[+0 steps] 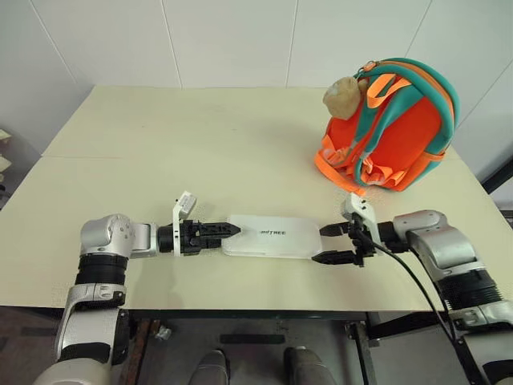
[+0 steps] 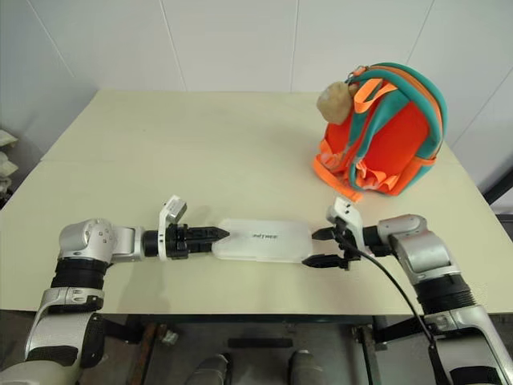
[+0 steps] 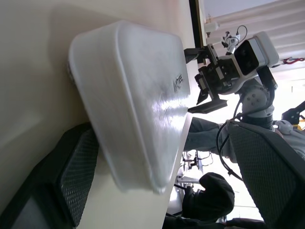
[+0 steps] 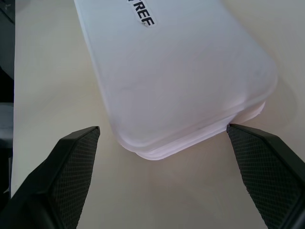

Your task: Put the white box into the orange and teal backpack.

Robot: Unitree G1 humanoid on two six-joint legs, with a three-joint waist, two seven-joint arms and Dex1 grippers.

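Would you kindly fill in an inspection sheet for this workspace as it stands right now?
Surface: cream table, bare apart from the job's things.
Job's things: white box lies flat near the front edge, lettering up; orange and teal backpack stands at the far right, a beige plush toy on it.
Clutter: nothing seen.
Grippers: left gripper at the box's left end, right gripper at its right end, both open, fingers either side of the box's ends; box not lifted.
Cables: black cable runs along the right arm.
Surroundings: white wall panels behind the table.
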